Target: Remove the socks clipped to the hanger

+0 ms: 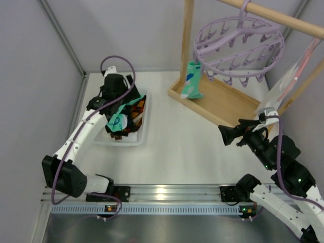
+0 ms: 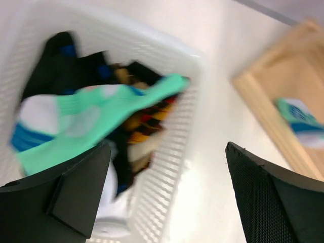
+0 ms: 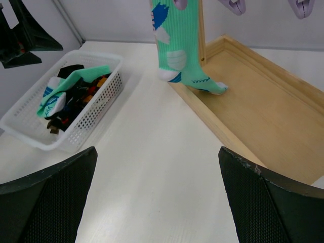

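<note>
1. top external: one mint sock (image 1: 192,81) hangs clipped at the near-left rim of the hanger (image 1: 238,48), its toe touching the wooden tray (image 1: 223,104). the other socks (image 1: 124,121) lie piled in the basket (image 1: 143,135).
2. left wrist: the left gripper (image 2: 168,147) is spread and holds nothing, just above that pile.
3. right wrist: the right gripper (image 3: 157,149) is spread and empty, well short of the mint sock. best to pinch the leg just under its peg and pull down steadily, so the hanger doesn't swing. the sock is a soft ribbed knit with white and blue patches.
</note>
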Motion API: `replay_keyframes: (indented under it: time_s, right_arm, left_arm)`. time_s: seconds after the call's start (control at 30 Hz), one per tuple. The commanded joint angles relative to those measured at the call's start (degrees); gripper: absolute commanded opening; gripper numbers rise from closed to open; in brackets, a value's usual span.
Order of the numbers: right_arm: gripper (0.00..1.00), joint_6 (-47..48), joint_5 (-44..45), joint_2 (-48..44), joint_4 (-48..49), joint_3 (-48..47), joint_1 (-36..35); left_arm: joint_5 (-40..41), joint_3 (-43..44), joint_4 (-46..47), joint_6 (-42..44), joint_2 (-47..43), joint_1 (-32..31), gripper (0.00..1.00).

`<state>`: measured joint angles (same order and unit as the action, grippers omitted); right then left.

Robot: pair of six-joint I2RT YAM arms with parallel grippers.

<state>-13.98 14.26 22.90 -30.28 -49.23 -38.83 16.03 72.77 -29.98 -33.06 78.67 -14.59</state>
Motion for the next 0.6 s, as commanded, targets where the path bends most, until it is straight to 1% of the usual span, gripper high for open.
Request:
replay_keyframes:
  time_s: [0.0,0.03,0.07,0.1,0.13,0.17,0.2,0.23,0.3,0.33,0.4,0.43,0.57]
  right_arm:
    - [0.99,-1.3,-0.5,-2.8,-0.6,-0.7,0.2]
    - [0.99,-1.4,-1.1,-4.2,-0.2,-0.5,0.2]
    - [0.99,-1.5,-2.4,-4.9,-0.1,-0.2,0.2]
    - [0.99,-1.5,-3.2,-5.6,0.0,-0.2,0.2]
    - [0.99,-1.8,-3.9,-6.6,-0.2,-0.2,0.2]
    - [0.99,-2.1,-4.4,-7.2,-0.4,-0.4,0.2]
    - [0.99,-2.5,-4.9,-7.7,-0.6,-0.4,0.2]
    - [0.99,-2.6,-5.9,-8.6,-0.8,-0.5,0.2]
    - [1.0,-2.5,-8.8,-9.7,-2.1,-1.0,0.2]
    - [0.99,-2.5,-10.1,-10.1,-2.6,-1.2,0.2]
    - [0.99,-2.4,-10.7,-10.8,-4.3,-2.3,0.2]
    - [0.99,-2.2,-10.7,-11.4,-4.5,-2.5,0.2]
    - [0.99,-1.1,-9.3,-12.7,-4.9,-2.3,0.2]
  left_arm:
    - [-5.2,3.3,8.0,6.5,-3.2,-8.9,0.98]
    - [-8.6,3.2,11.5,8.8,-2.6,-14.4,0.98]
    - [-12.0,2.6,14.7,13.8,-1.9,-16.8,0.98]
    - [-15.7,1.9,22.4,16.9,-1.3,-18.6,0.98]
    - [-21.6,-0.5,25.9,19.8,-0.1,-21.1,0.98]
    - [-27.9,-1.7,29.1,22.9,0.5,-21.6,0.98]
    - [-29.8,-2.5,32.9,24.1,1.1,-22.0,0.98]
    - [-31.5,-3.5,38.3,25.1,2.6,-22.2,0.98]
    - [-32.8,-5.7,43.8,27.0,4.5,-22.2,0.98]
    - [-33.5,-6.0,48.0,27.3,7.3,-22.0,0.98]
    - [-34.9,-4.3,49.1,28.1,10.9,-21.5,0.98]
    - [-34.8,-1.4,49.1,28.2,14.9,-21.3,0.98]
    - [-35.4,5.8,49.1,27.6,24.0,-20.5,0.96]
